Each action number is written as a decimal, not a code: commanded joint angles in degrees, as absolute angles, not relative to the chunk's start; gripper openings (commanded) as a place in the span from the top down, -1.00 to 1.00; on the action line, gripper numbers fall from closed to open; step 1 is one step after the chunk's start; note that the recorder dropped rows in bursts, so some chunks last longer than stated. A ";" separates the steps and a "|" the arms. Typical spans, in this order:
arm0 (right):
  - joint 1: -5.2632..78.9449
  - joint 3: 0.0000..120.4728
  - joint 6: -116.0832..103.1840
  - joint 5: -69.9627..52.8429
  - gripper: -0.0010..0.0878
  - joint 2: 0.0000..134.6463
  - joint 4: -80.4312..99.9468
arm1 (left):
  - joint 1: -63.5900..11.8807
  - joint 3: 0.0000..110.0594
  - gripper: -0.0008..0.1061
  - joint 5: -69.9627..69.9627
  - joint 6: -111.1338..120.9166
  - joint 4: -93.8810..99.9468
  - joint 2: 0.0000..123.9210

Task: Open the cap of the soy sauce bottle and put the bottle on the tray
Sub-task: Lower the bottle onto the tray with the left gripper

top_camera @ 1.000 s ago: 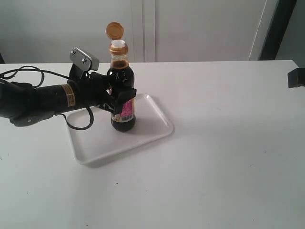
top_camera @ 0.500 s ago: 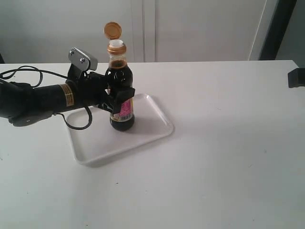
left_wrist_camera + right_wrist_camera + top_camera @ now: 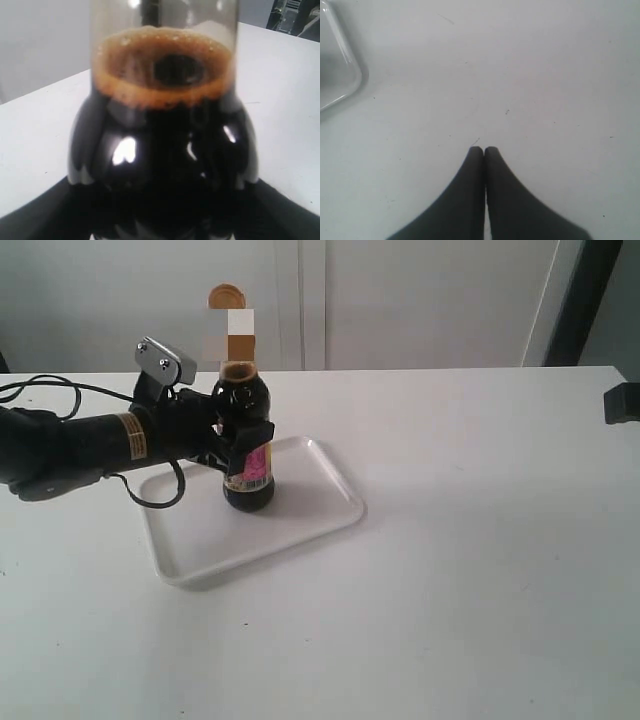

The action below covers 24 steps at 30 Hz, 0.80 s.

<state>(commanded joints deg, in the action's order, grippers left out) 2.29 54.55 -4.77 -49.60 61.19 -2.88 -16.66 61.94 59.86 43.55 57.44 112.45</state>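
Observation:
The soy sauce bottle (image 3: 246, 440) stands upright on the white tray (image 3: 310, 510), its dark liquid filling the left wrist view (image 3: 165, 150). My left gripper (image 3: 242, 440) is shut around the bottle's body from the left. The amber cap (image 3: 226, 296) is flipped open above the neck, though the spout area is blurred. My right gripper (image 3: 484, 149) is shut on nothing, hovering over bare table beside a corner of the tray (image 3: 350, 65); only a dark part of that arm (image 3: 620, 402) shows at the exterior view's right edge.
A black cable (image 3: 60, 390) loops behind the left arm on the white table (image 3: 470, 540). A wall with a dark vertical post (image 3: 580, 300) stands behind the table.
The left gripper has hardly moved, and the bottle still stands on the tray. The right arm has not moved.

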 joint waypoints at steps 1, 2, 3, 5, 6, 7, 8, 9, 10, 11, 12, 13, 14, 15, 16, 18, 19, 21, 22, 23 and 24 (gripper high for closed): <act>2.29 54.55 -4.77 -49.60 0.98 61.19 -2.88 | -16.66 61.94 0.99 59.86 43.55 57.44 112.45; 2.29 54.55 -4.77 -49.60 0.98 61.19 -2.88 | -16.66 61.94 0.99 59.86 43.55 57.44 112.45; 2.29 54.55 -4.77 -49.60 0.98 61.19 -2.88 | -16.66 61.94 0.99 59.86 43.55 57.44 112.45; 2.29 54.55 -4.77 -49.60 0.98 61.19 -2.88 | -16.66 61.94 0.99 59.86 43.55 57.44 112.45; 2.29 54.55 -4.77 -49.60 0.98 61.19 -2.88 | -16.66 61.94 0.99 59.86 43.55 57.44 112.45; 2.29 54.55 -4.77 -49.60 0.98 61.19 -2.88 | -16.66 61.94 0.99 59.86 43.55 57.44 112.45; 2.29 54.55 -4.77 -49.60 0.98 61.19 -2.88 | -16.66 61.94 0.99 59.86 43.55 57.44 112.45; 2.29 54.55 -4.77 -49.60 0.98 61.19 -2.88 | -16.66 61.94 0.99 59.86 43.55 57.44 112.45; 2.29 54.55 -4.77 -49.60 0.98 61.19 -2.88 | -16.66 61.94 0.99 59.86 43.55 57.44 112.45; 2.29 54.55 -4.77 -49.60 0.98 61.19 -2.88 | -16.66 61.94 0.99 59.86 43.55 57.44 112.45; 2.29 54.55 -4.77 -49.60 0.98 61.19 -2.88 | -16.66 61.94 0.99 59.86 43.55 57.44 112.45; 2.29 54.55 -4.77 -49.60 0.98 61.19 -2.88 | -16.66 61.94 0.99 59.86 43.55 57.44 112.45; 2.29 54.55 -4.77 -49.60 0.98 61.19 -2.88 | -16.66 61.94 0.99 59.86 43.55 57.44 112.45; 2.29 54.55 -4.77 -49.60 0.98 61.19 -2.88 | -16.66 61.94 0.97 59.86 43.55 57.44 112.45; 2.29 54.55 -4.77 -49.60 0.98 61.19 -2.88 | -16.66 61.94 0.92 59.86 43.55 57.44 112.45; 2.29 54.55 -4.77 -49.60 0.98 61.19 -2.88 | -16.66 61.94 0.75 59.86 43.55 57.44 112.45; 2.29 54.55 -4.77 -49.60 0.98 61.19 -2.88 | -16.66 61.94 0.64 59.86 43.55 57.44 112.45; 2.29 54.55 -4.77 -49.60 0.98 61.19 -2.88 | -16.66 61.94 0.36 59.86 43.55 57.44 112.45; 2.29 54.55 -4.77 -49.60 0.98 61.19 -2.88 | -16.66 61.94 0.23 59.86 43.55 57.44 112.45; 2.29 54.55 -4.77 -49.60 0.98 61.19 -2.88 | -16.66 61.94 0.13 59.86 43.55 57.44 112.45; 2.29 54.55 -4.77 -49.60 0.98 61.19 -2.88 | -16.66 61.94 0.03 59.86 43.55 57.44 112.45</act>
<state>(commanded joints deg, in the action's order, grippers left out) 2.29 54.55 -4.77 -49.60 61.19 -2.88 -16.66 61.94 59.86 43.55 57.44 112.45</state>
